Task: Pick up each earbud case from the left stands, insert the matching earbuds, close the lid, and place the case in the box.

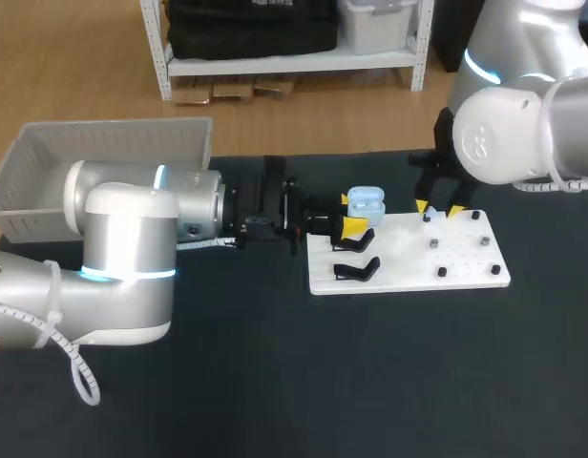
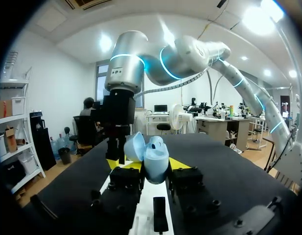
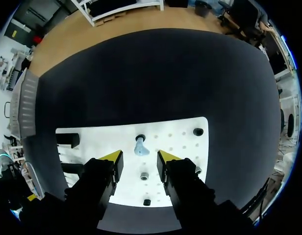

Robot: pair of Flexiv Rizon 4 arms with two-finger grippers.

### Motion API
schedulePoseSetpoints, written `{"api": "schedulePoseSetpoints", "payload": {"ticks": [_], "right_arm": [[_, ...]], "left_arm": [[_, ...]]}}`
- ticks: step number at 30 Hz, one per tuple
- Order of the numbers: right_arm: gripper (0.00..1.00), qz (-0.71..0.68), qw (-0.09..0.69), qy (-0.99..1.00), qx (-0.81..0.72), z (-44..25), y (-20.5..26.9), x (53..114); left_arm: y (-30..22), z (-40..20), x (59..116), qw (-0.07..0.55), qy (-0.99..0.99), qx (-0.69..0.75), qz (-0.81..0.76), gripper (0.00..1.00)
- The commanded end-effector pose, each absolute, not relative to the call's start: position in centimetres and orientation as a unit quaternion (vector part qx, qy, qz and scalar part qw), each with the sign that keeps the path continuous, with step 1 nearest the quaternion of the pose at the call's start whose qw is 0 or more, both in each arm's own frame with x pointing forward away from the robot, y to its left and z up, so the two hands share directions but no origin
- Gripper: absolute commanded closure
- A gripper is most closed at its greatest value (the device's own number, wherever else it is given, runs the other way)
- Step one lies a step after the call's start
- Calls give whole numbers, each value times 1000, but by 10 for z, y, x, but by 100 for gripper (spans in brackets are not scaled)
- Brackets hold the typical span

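Earbud case [image 2: 155, 157] (1, w/ lid open) clamped by left gripper [image 2: 151, 164] nr 2 black stands [image 1: 356, 269] at white board's [image 1: 409, 279] left; right gripper [image 3: 139, 157], fingers apart, above 1 earbud [image 3: 139, 147], gripper seen in left wrist view.

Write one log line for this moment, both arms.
left gripper: shut on open earbud case | right gripper: open over earbud on white board
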State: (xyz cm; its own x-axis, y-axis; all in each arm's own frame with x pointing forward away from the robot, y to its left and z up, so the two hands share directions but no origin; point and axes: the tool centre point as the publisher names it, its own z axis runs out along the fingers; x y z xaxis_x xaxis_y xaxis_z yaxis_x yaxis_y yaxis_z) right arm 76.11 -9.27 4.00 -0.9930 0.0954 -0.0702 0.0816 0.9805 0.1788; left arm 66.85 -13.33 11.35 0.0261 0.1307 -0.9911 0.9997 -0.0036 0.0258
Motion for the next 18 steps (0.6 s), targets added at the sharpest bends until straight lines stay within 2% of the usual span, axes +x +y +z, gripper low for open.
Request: {"api": "schedulePoseSetpoints", "payload": {"ticks": [1,18], "right_arm": [[58,89,38,994,47,38,-95,763],[64,94,36,994,46,31,-90,766]], "left_arm": [[-133,113,668,475,524,538,-460,100],[-133,113,668,475,524,538,-460,100]]}}
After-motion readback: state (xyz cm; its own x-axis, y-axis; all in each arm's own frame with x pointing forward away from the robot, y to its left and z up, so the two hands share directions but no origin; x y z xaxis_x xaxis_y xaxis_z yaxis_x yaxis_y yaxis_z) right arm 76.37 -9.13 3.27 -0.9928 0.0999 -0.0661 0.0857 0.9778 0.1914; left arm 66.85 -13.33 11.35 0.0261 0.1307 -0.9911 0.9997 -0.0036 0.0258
